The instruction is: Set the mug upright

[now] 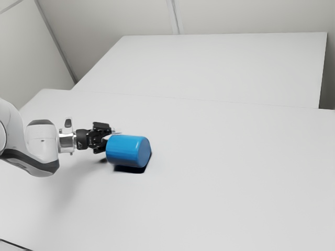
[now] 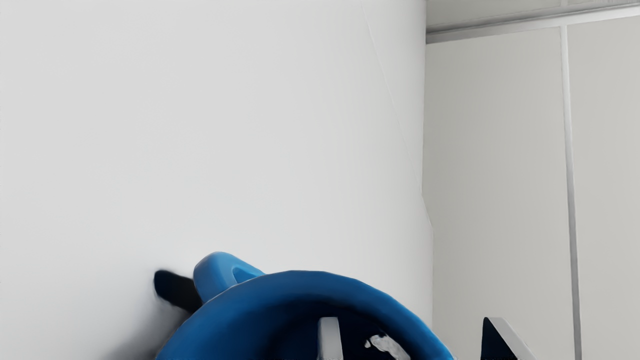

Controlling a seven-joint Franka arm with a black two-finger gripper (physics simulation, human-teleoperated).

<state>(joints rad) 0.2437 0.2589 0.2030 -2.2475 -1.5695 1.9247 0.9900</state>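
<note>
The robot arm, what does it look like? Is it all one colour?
No, it's a mix! The arm is white and smoothly rounded, with dark grey bands. Next comes a shiny silver metal collar. At the end are chunky black fingers with pale grey on their tips.

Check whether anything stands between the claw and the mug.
Nothing visible stands between them. The claw is right at the mouth of the tipped mug, open, one fingertip against the dark opening, the other outside the rim.
</note>
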